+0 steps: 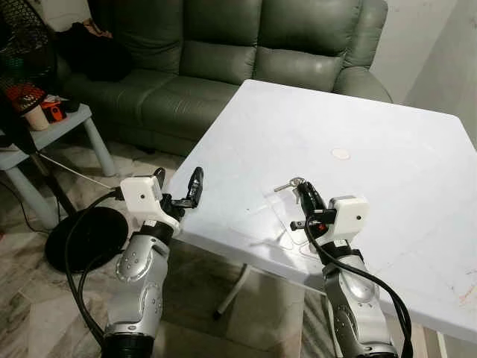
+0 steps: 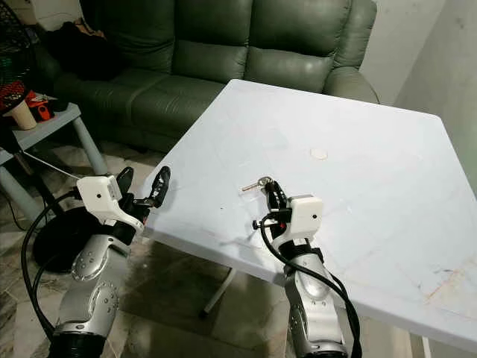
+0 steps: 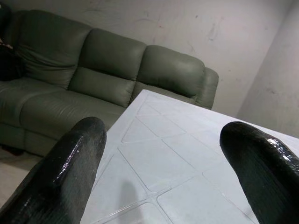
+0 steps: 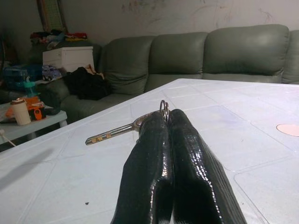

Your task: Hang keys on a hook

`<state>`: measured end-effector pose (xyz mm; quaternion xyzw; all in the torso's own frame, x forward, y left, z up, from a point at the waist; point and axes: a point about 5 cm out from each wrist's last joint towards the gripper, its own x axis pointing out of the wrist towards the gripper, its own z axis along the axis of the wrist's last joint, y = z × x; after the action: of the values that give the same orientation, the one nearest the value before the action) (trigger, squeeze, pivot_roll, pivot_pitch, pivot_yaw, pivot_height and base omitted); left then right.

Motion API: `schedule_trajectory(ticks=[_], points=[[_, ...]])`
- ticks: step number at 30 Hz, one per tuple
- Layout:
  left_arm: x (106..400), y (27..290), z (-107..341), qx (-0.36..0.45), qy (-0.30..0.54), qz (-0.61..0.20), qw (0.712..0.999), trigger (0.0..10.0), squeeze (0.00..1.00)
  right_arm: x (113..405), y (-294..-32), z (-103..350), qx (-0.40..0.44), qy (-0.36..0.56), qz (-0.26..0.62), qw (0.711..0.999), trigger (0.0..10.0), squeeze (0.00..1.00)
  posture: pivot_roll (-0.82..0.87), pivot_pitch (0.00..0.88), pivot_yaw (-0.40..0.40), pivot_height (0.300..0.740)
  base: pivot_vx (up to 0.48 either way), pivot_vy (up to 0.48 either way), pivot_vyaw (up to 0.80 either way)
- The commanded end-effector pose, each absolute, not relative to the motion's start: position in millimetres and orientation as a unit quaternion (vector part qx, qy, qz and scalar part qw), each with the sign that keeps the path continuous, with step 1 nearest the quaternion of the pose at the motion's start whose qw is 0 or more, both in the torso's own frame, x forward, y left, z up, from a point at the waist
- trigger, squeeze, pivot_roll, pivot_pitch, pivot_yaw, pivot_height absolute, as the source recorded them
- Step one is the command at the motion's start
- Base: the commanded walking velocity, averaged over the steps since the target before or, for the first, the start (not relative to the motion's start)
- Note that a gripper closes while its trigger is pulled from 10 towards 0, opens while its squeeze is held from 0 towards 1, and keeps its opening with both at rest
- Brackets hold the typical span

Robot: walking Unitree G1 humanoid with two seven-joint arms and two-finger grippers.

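Observation:
A bunch of silver keys (image 1: 289,183) is held above the near left part of the white table (image 1: 387,164). My right gripper (image 1: 307,191) is shut on the keys; in the right wrist view the key ring (image 4: 164,107) pokes up between the pressed fingers (image 4: 152,154) and one key blade (image 4: 110,134) sticks out sideways. My left gripper (image 1: 179,184) is open, held just off the table's left edge, its fingers (image 3: 70,163) spread with nothing between them.
A green sofa (image 1: 223,60) stands behind the table. A small round disc (image 1: 340,154) lies mid-table. A blue side table (image 1: 52,130) with a cup (image 1: 36,118) and clutter sits at the left, and a black fan base (image 1: 86,239) with cables is on the floor below it.

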<state>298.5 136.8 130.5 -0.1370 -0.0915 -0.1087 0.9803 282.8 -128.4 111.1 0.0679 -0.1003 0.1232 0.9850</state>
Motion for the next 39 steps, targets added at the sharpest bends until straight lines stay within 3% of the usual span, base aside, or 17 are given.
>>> schedule_trajectory(ticks=[1, 6, 30, 39], points=[[300.0, 135.2, 135.5, -0.136, -0.097, -0.116, 0.979, 10.0, 0.00, 285.0, -125.8, 115.3, 0.063, -0.106, 0.130, 0.984, 10.0, 0.00, 0.01, 0.000, -0.020, 0.736, 0.000, 0.000, 0.00], [300.1, 134.9, 135.5, -0.136, -0.096, -0.116, 0.979, 10.0, 0.00, 286.8, -126.6, 113.1, 0.057, -0.093, 0.125, 0.986, 10.0, 0.00, 0.01, 0.000, -0.020, 0.736, 0.000, 0.000, 0.00], [301.3, 132.4, 133.3, -0.141, -0.088, -0.118, 0.979, 10.0, 0.00, 288.9, -127.0, 109.6, 0.048, -0.076, 0.119, 0.989, 10.0, 0.00, 0.01, 0.000, -0.024, 0.736, 0.000, 0.000, -0.77], [301.4, 131.9, 133.1, -0.138, -0.086, -0.115, 0.980, 10.0, 0.00, 288.5, -126.8, 109.5, 0.044, -0.075, 0.119, 0.989, 10.0, 0.00, 0.01, 0.000, -0.028, 0.736, 0.000, 0.227, -0.77]])
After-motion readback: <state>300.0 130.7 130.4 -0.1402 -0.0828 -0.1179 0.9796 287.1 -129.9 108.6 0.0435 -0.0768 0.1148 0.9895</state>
